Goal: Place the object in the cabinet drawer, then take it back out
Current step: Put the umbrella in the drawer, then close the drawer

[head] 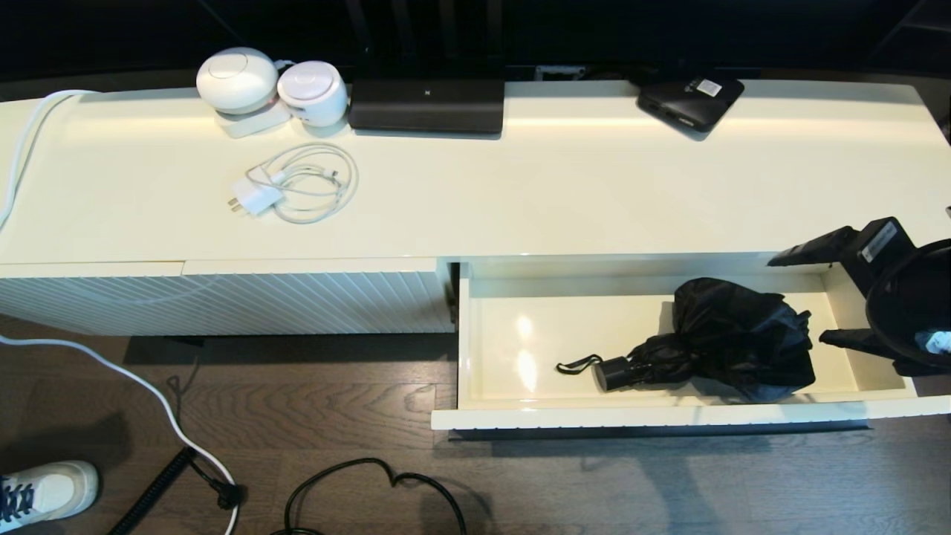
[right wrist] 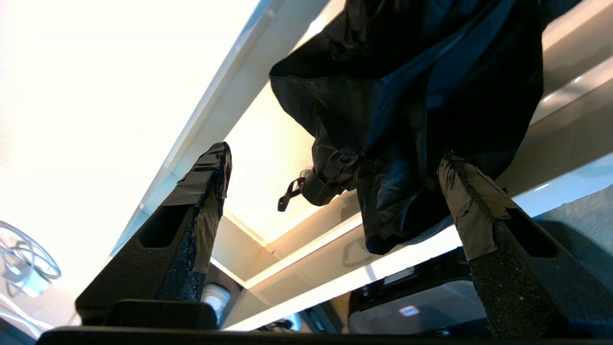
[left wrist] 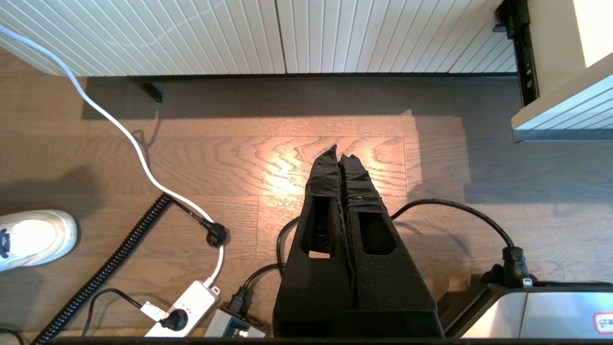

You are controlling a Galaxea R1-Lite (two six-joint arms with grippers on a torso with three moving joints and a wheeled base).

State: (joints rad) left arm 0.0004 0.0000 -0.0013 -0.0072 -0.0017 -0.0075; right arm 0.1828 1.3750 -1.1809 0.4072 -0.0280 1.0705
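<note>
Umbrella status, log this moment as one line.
umbrella: lying in open drawer | right pincer: open, beside it | left pincer: shut, over floor

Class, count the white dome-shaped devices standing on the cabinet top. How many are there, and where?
2. Both stand at the back left of the cabinet top: the larger dome device, and the smaller dome device touching its right side. None seems hidden.

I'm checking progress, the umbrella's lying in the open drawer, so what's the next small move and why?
Probably slide the right gripper, open at the drawer's right end, rightward away from the umbrella and close on nothing: it lies loose, ungrasped. The left gripper stays parked, shut, over the floor.
</note>
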